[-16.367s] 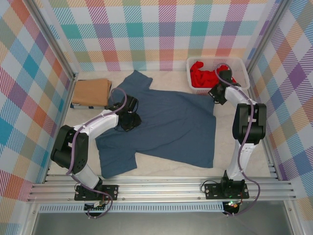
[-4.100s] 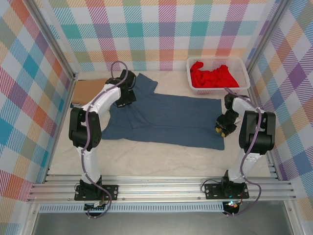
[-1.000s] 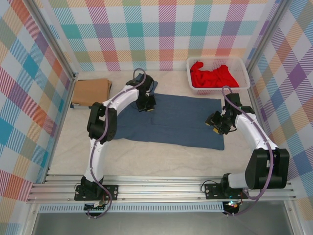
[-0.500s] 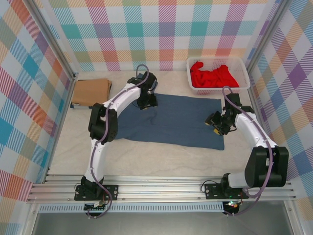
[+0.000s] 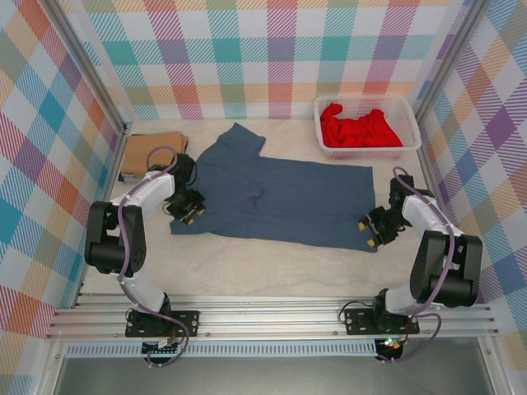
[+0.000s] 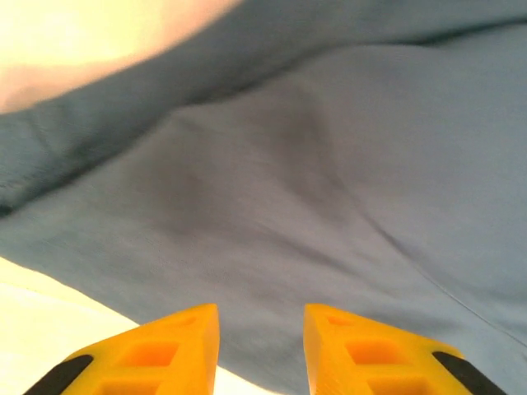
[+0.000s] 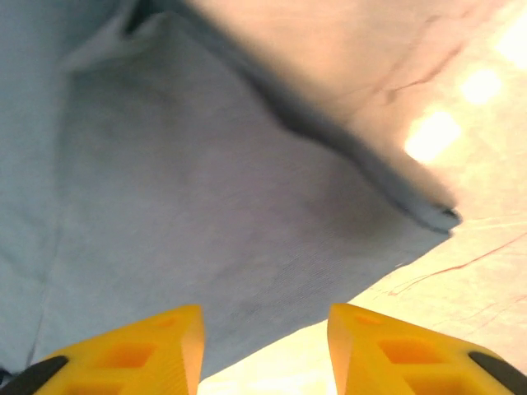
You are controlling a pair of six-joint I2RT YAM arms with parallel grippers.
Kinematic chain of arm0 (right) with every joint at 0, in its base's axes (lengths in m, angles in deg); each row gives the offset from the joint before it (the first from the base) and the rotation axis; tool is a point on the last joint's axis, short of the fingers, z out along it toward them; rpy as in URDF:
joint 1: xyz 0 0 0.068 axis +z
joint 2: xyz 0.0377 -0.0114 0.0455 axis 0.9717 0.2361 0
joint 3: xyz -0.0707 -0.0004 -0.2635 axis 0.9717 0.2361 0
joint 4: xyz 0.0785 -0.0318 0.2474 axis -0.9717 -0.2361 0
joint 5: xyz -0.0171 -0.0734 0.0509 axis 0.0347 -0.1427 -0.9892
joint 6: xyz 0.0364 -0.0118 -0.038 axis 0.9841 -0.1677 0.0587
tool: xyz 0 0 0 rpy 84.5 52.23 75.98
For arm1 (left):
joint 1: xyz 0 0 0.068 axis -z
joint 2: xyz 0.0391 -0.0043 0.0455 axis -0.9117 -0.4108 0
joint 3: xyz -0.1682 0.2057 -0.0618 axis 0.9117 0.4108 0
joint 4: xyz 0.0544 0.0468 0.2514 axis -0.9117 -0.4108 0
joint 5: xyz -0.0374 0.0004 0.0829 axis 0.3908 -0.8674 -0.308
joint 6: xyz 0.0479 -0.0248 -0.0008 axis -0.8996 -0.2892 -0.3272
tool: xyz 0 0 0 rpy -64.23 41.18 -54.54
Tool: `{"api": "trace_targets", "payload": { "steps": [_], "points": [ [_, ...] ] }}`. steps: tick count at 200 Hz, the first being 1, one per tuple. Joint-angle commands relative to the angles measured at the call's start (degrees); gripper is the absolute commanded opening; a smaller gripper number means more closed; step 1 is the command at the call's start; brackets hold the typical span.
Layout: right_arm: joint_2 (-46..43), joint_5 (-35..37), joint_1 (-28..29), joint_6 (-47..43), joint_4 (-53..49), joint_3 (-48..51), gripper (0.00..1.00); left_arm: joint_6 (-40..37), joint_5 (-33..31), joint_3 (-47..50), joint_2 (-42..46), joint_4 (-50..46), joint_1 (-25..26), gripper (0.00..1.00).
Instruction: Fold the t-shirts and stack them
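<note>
The slate blue t-shirt (image 5: 280, 197) lies flat mid-table as a long band, one sleeve poking out at its far left corner. I judge it light, limp and slack. It will sag and crease wherever it is unsupported, so I would pinch it at the hem corners or along an edge, both ends at once. Beyond its far right corner stands the white basket (image 5: 370, 151), holding the crumpled red t-shirt (image 5: 358, 127). Off its far left end sits the tan t-shirt (image 5: 150, 154), folded. My left gripper (image 5: 189, 212) hovers at its near left corner, jaws narrowly apart and empty. My right gripper (image 5: 367, 233) is at its near right corner, jaws somewhat wider, also empty.
</note>
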Motion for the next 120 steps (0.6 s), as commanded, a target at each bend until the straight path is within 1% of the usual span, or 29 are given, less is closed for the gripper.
{"api": "trace_targets", "payload": {
  "steps": [1,29,47,54,80,97,120],
  "points": [
    [3.17,-1.23,-1.00,2.28,0.37,-0.62,0.41,2.40,2.05,-0.29,-2.38,7.07,-0.67,0.30],
    [6.36,2.09,-1.96,1.73,-0.29,-0.97,0.40,-0.82,-2.78,-3.42,-8.43,6.38,-1.17,0.23],
    [9.38,5.62,-3.03,0.90,-3.40,-2.68,0.40,-3.90,-10.52,-4.90,-10.14,3.01,-1.50,0.20],
    [10.67,6.65,-3.32,0.58,-4.38,-3.18,0.40,-5.10,-12.39,-4.91,-10.45,2.25,-1.75,0.19],
    [13.78,6.49,-3.47,-0.13,-5.56,-4.05,0.40,-7.54,-12.37,-2.98,-10.42,1.29,-1.86,0.19],
    [13.55,7.21,-3.42,0.26,-5.88,-3.75,0.41,-7.35,-12.89,0.43,-7.70,1.71,-1.65,0.19],
    [13.86,8.24,-3.47,0.13,-7.70,-3.97,0.42,-6.57,-11.87,3.86,-4.59,1.03,-0.82,0.20]
  ]
}}
